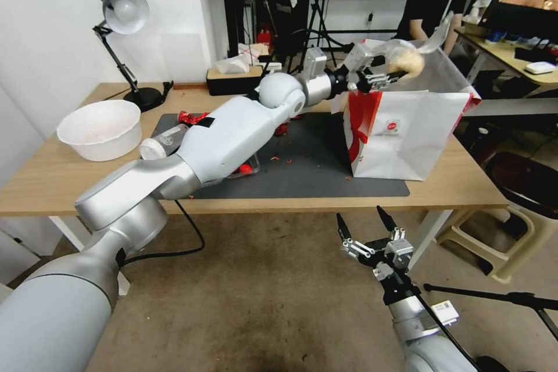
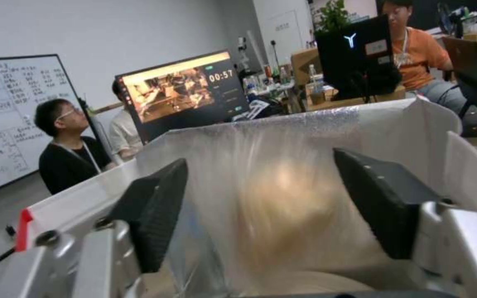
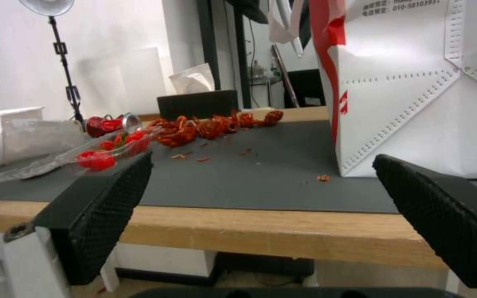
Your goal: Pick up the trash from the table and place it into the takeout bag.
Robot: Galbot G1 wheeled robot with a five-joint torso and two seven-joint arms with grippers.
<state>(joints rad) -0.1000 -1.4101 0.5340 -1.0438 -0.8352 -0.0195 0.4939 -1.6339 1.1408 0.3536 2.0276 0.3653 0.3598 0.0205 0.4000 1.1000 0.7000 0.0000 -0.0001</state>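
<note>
My left arm stretches across the table [image 1: 52,186] to the top of the takeout bag [image 1: 407,133]. The left gripper [image 1: 386,72] is open over the bag's mouth. The bagged beige lump [image 1: 407,61] sits just past its fingertips; in the left wrist view the lump [image 2: 288,207] is a blur between the spread fingers, touching neither, against the foil lining [image 2: 304,136]. A crushed red can [image 1: 192,118] and a clear lidded cup [image 1: 160,145] lie on the grey mat [image 1: 314,168]. My right gripper [image 1: 359,213] is held open in front of the table's front edge.
A white bowl [image 1: 102,128] stands at the table's left, with a desk lamp [image 1: 125,11] and a black tissue box [image 1: 232,78] behind. Red scraps [image 3: 211,126] litter the mat beside a clear tray [image 3: 112,151] of red bits. A plastic stool [image 1: 500,244] stands at the right.
</note>
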